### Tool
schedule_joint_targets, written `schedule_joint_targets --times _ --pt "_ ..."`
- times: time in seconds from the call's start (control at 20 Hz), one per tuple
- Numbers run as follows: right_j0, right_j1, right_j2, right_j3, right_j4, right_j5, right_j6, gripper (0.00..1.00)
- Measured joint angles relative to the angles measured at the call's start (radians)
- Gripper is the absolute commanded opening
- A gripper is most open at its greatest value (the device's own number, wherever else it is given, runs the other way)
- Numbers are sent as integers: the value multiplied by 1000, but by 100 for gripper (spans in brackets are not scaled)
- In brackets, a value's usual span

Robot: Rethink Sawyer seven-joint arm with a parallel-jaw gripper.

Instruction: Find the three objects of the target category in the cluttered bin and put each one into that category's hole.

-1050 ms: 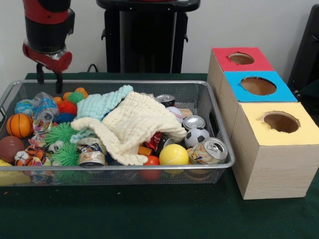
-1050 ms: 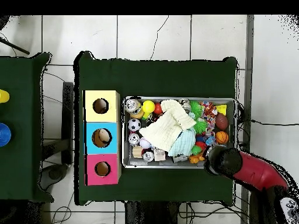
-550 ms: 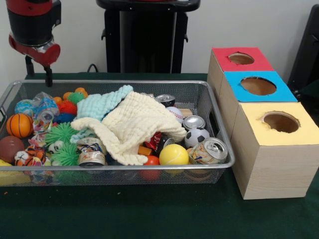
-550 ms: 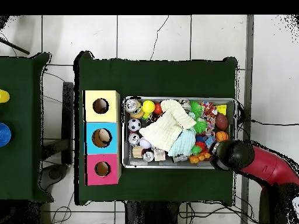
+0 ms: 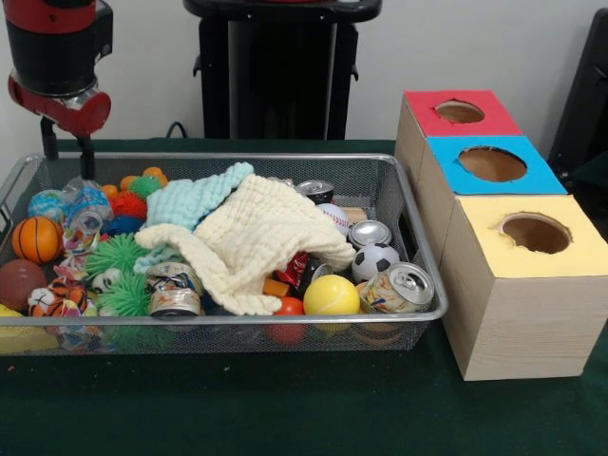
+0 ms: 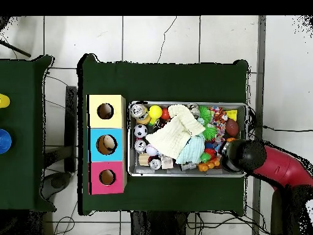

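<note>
Green table, wire bin, claw parted, empty, basketball below it

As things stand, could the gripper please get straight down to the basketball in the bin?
Probably yes. The basketball lies uncovered on top of the clutter at the bin's end, and the gripper hangs open above that same end, with nothing between them. Neighbouring toys crowd it, though.

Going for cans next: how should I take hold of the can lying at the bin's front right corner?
The can lies on its side, its silver top facing front. Come straight down with the claw and close across the round body; the soccer ball and yellow ball crowd it, so sideways entry looks blocked.
</note>
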Motion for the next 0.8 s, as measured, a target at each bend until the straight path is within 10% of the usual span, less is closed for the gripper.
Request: schedule_joint_targets --times 0.8 --pt "60 113 0 -120 1 0 0 100"
